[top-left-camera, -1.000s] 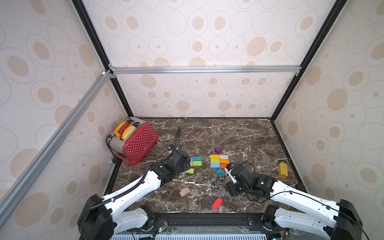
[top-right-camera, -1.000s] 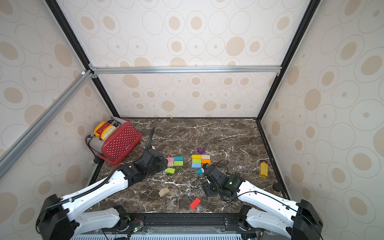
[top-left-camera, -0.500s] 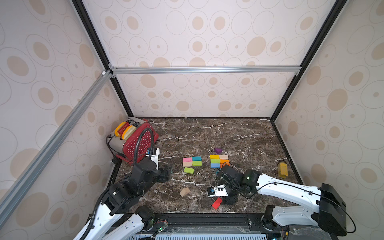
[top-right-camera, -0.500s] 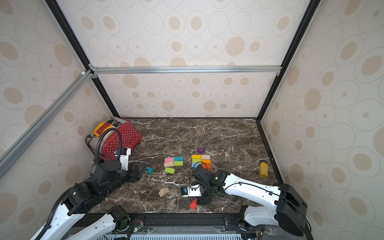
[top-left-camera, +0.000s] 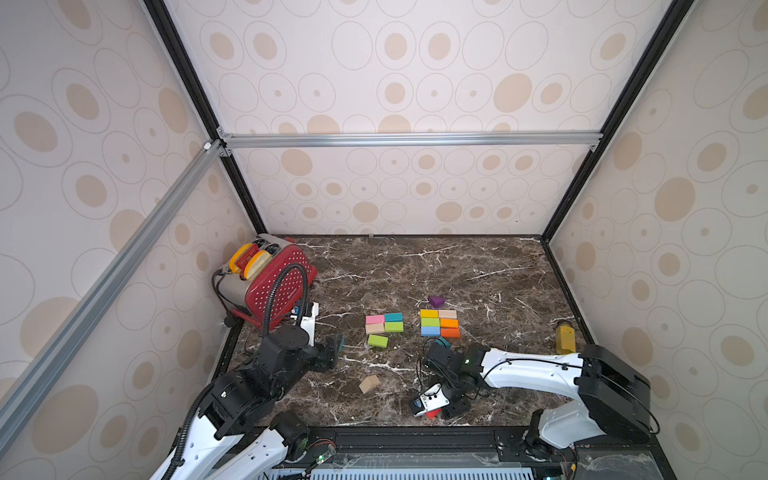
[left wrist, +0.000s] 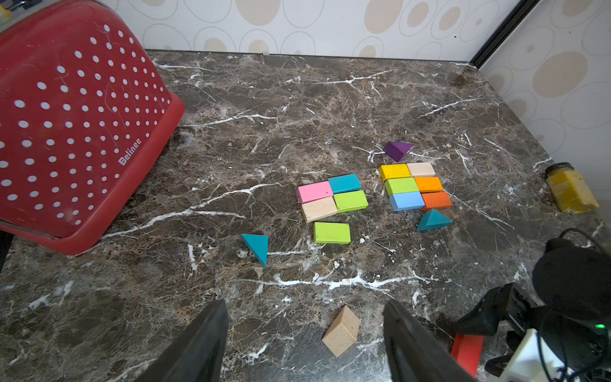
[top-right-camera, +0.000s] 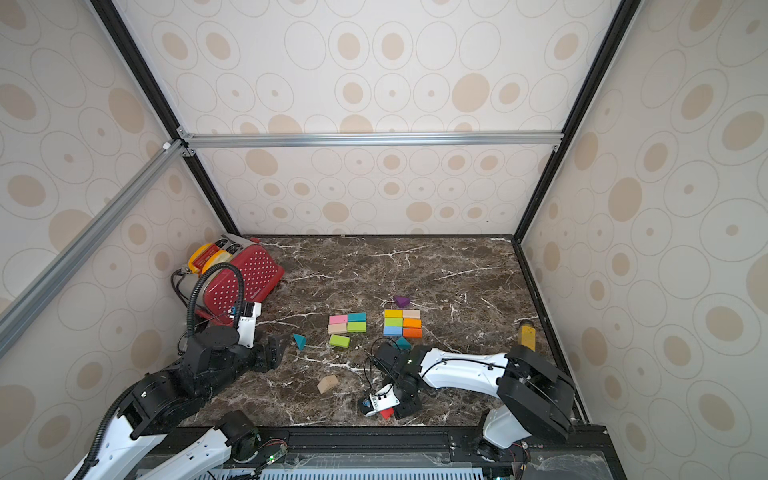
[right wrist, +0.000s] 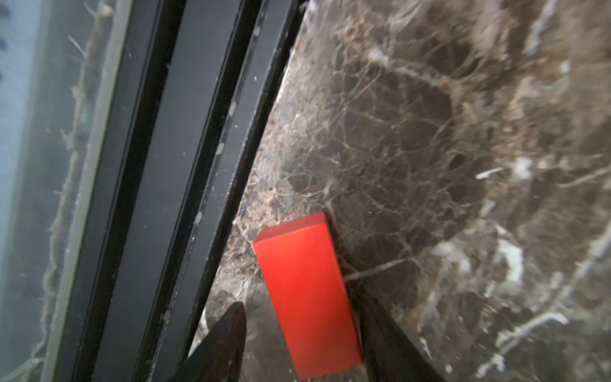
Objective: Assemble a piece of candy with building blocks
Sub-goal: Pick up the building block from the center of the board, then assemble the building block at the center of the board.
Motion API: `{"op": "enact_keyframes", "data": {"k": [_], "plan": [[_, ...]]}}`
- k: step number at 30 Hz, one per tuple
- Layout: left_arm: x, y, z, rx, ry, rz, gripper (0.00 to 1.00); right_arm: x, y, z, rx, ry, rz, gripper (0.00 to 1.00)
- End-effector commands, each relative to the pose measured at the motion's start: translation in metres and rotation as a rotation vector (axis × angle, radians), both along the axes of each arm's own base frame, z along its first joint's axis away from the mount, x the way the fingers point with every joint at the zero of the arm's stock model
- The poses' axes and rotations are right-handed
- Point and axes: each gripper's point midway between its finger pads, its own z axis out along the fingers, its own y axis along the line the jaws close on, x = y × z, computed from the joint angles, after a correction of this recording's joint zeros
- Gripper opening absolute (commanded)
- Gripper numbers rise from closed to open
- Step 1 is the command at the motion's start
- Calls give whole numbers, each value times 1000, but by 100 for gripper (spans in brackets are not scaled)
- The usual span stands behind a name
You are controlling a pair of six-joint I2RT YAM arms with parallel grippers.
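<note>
1. Straddling the red brick (right wrist: 297, 264) with the right gripper (right wrist: 302, 302): one finger against its side, the other a small gap away, so not clamped. Brick lying flat on the table (right wrist: 429, 132), right at the near edge beside the black rail.
2. Hanging high over the table with the left gripper (left wrist: 304, 302), jaws spread wide and empty, facing a tan wedge (left wrist: 342, 330) that lies apart from the other blocks.
3. Lying mid-table: a four-brick patch (left wrist: 332, 196) of pink, teal, tan and green, packed two by two. Just beside it a loose green brick (left wrist: 331, 232), and near that a teal wedge (left wrist: 258, 246).
4. Sitting toward the right arm's side: a six-brick patch (left wrist: 415, 187) in yellow, tan, green, orange, blue and deeper orange. Purple wedge (left wrist: 396, 150) at its far end, second teal wedge (left wrist: 433, 221) just beside its near end.
5. Standing at the table's sides: toaster (left wrist: 72, 125) and yellow jar (left wrist: 570, 191).
</note>
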Motion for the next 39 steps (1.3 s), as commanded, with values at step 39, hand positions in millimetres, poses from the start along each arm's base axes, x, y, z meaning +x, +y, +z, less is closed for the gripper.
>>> {"op": "enact_keyframes", "data": {"k": [39], "plan": [[0,6,-8,38,19,17,79,159,106,0,105,-49,-381,36]]}}
